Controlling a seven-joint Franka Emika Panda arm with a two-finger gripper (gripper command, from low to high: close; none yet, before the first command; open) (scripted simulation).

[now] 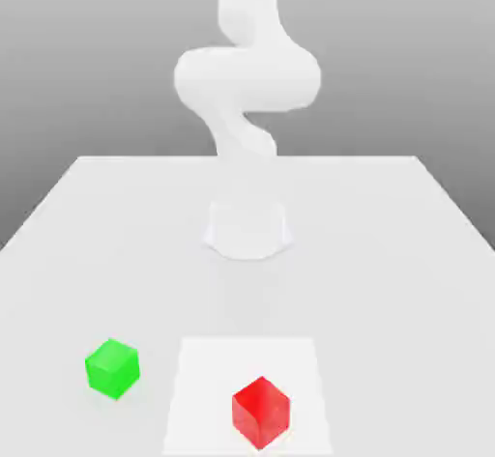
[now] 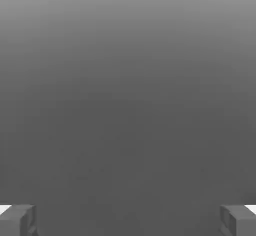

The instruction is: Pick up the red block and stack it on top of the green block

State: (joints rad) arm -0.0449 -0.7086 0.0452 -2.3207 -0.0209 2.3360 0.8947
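Gripper is hanging with fingers wide apart; red block and green block are sitting untouched, so reaching down to red likely comes next.

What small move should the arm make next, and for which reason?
Probably bring the gripper down above the red block. Its fingers stand wide apart with nothing between them, and the red block rests on the table, apart from the green block, so nothing is grasped yet.
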